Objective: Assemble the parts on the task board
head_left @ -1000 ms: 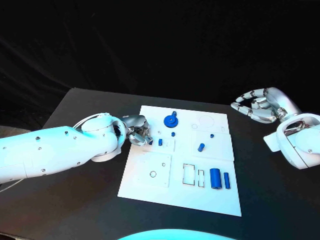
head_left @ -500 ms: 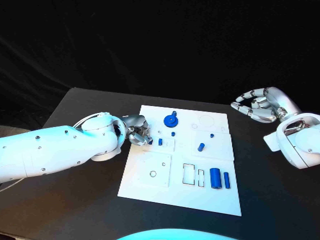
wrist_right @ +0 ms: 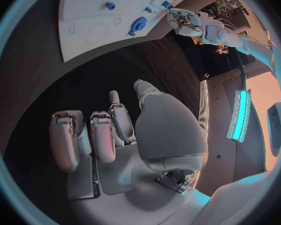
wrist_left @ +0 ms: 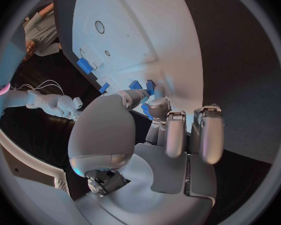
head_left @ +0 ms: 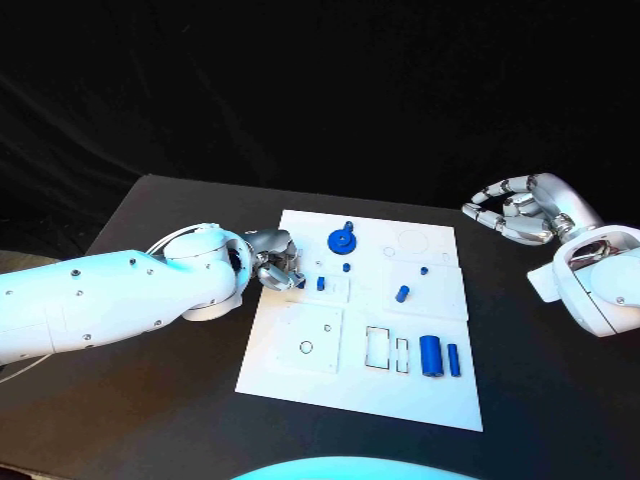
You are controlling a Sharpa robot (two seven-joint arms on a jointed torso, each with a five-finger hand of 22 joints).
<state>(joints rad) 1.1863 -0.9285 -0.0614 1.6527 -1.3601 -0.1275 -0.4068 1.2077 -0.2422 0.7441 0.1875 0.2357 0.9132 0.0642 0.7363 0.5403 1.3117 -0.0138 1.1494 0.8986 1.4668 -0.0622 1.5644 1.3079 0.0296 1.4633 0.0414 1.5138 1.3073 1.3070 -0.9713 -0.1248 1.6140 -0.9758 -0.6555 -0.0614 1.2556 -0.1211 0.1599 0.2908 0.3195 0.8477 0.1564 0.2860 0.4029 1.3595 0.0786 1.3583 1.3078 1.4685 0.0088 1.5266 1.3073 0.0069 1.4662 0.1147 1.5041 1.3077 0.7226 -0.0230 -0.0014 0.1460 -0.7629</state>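
Black counter (head_left: 162, 420) w/ matte top, set against a dark, unlit backdrop. White board (head_left: 363, 385) is laid roughly mid-counter, slightly skewed, its far edge toward the backdrop.

On the board, head view: a blue round knob piece (head_left: 343, 240) is seen near the far edge; a small blue peg (head_left: 346, 267) just below it; another small blue bit (head_left: 423, 271) further to the right side; an angled blue peg (head_left: 402, 294) near the board's centre; two upright blue bars (head_left: 430, 357) side by side near the right-hand near corner, next to two outlined rectangular slots (head_left: 379, 348). A small round hole (head_left: 306, 348) is marked in the left near panel. A faint circle outline (head_left: 410, 241) is visible by the far right corner.

Left robot hand (head_left: 274, 268) is placed at the board's left edge, fingers curled in over a small blue peg (head_left: 320, 284); in the wrist view fingertips (wrist_left: 158, 107) are seen closed around blue pieces (wrist_left: 147, 87) at the board edge, but whether one is actually pinched can't be told.

Right robot hand (head_left: 519, 212) is held off the board, over the counter near its far right corner, fingers curled inward w/ nothing in them; confirmed in the right wrist view (wrist_right: 109, 130), palm clear of the board (wrist_right: 84, 10).
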